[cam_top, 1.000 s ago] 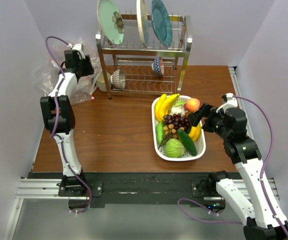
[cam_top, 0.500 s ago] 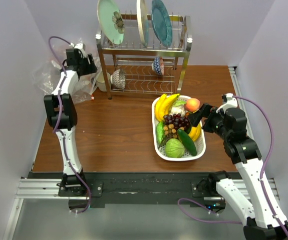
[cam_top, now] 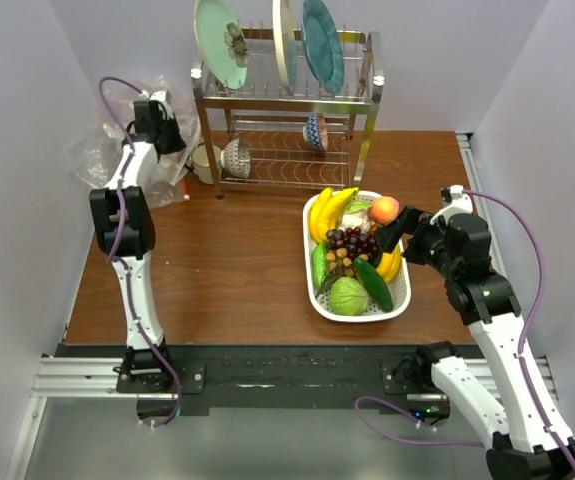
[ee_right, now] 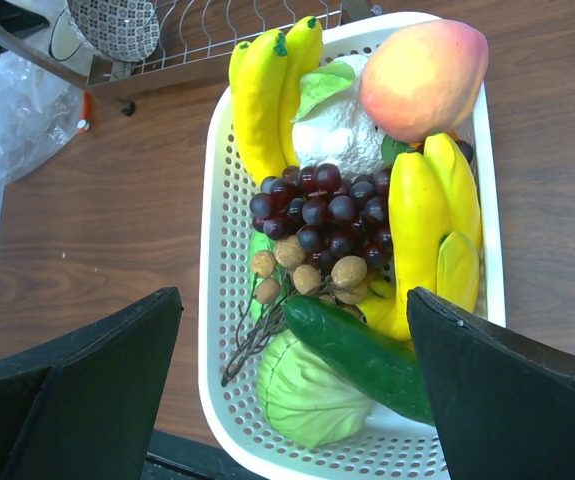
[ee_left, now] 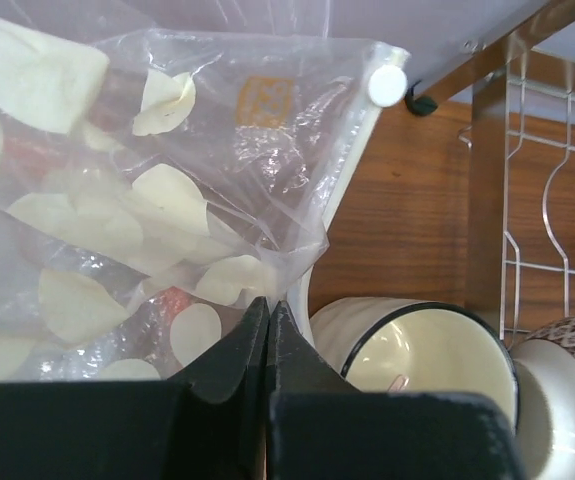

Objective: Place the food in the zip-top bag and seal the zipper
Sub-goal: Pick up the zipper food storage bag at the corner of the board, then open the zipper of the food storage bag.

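Brown table [cam_top: 237, 250], pale walls on 3 sides. Dish rack [cam_top: 287, 130] at far edge. White basket [cam_top: 312, 290] near right edge holds food [cam_top: 352, 250], just ahead of right gripper [ee_right: 295, 330], jaws wide apart, empty. Zip-top bag [ee_left: 167, 150] well apart at far-left corner; left gripper [ee_left: 269, 310] nearer, tips closed at bag's edge. Film pinched or not: cannot tell. Zipper hard to make out.

Left arm [cam_top: 117, 225] stretched long to the far left corner of the table [cam_top: 237, 250], left gripper [cam_top: 164, 128] up against the heap of clear plastic [cam_top: 102, 150]. Dish rack [cam_top: 287, 130] on the far edge, plates [cam_top: 217, 40] standing on top. Right of centre, the white basket [cam_top: 365, 316] is packed: bananas [cam_top: 327, 210], peach [cam_top: 384, 209], grapes [cam_top: 352, 242], cabbage [cam_top: 348, 296]. Right gripper [cam_top: 390, 233] hangs spread wide at the basket's right rim, just beside the peach.
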### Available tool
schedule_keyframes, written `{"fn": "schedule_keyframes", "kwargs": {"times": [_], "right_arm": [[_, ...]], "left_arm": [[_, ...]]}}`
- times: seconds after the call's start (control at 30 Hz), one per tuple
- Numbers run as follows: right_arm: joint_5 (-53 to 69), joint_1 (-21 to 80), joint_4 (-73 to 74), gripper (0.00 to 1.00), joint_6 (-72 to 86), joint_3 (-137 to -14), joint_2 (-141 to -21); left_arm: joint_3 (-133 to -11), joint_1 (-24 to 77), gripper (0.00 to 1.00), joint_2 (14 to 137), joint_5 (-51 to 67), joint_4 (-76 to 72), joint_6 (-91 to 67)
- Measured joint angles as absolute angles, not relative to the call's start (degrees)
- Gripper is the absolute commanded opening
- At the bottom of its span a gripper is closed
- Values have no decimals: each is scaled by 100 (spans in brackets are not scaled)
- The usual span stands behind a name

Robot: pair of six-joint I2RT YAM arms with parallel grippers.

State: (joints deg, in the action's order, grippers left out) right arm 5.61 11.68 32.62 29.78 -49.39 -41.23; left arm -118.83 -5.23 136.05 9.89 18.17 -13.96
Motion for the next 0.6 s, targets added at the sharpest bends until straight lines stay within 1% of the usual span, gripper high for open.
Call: {"fn": "schedule_keyframes", "kwargs": {"times": [0.3,0.43,0.6], "right_arm": [[587,1168,3240,99,3000,-4939,-4169],[646,1168,3221,99,3039,-4939,-4239],[978,1168,3087,99,3083,-4939,-4320]], "left_arm": [[-12250,-574,0,13080,648,2174,-1391],[-12276,-659,0,12626,395,2401,-1391],[-12217,-862,0,11867,381,2742,-1448]]}}
